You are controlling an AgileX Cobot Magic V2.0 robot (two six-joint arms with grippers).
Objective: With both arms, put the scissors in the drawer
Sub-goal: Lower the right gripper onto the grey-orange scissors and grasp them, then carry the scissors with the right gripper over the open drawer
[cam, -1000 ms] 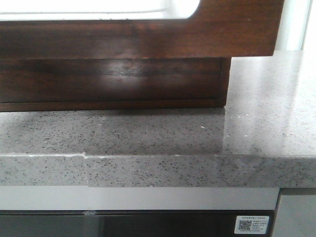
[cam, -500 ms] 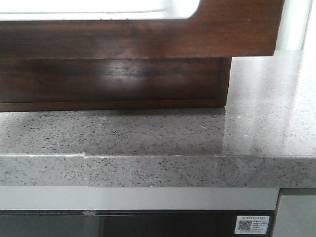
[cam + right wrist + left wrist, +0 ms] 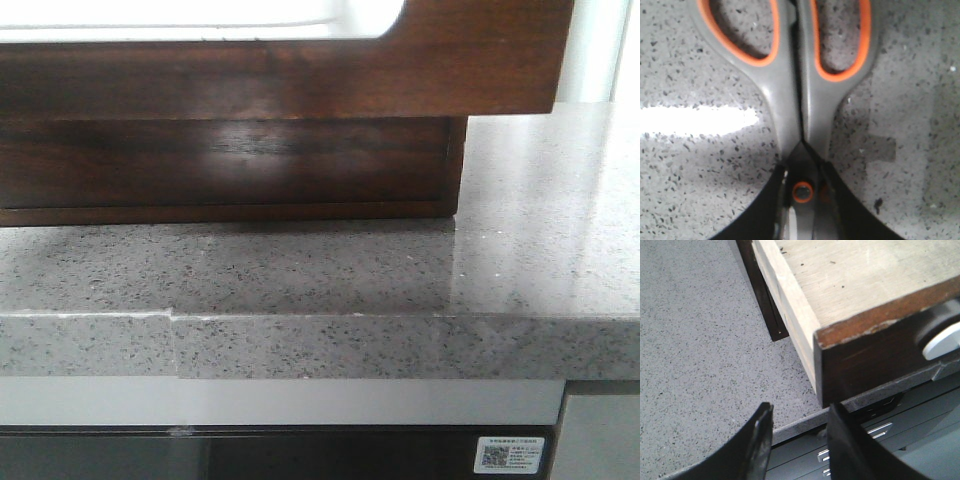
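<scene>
Transfer step: right fingers [image 3: 802,200] closed on the scissors [image 3: 795,100] at the pivot above the counter [image 3: 690,175], left fingers [image 3: 795,440] parted and empty beside the open drawer [image 3: 850,285]; next, carry scissors over its cavity.

A QR-code sticker [image 3: 510,455] on the dark panel; its print seems illegible.

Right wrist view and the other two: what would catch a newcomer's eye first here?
The scissors, grey with orange-lined handle loops, fill the right wrist view, lying closed on the speckled counter with the right gripper around their pivot. In the left wrist view the drawer stands pulled out, its pale wooden inside bare where visible, with the left gripper open near its front corner. The front view shows only dark glossy wood above the grey countertop.
</scene>
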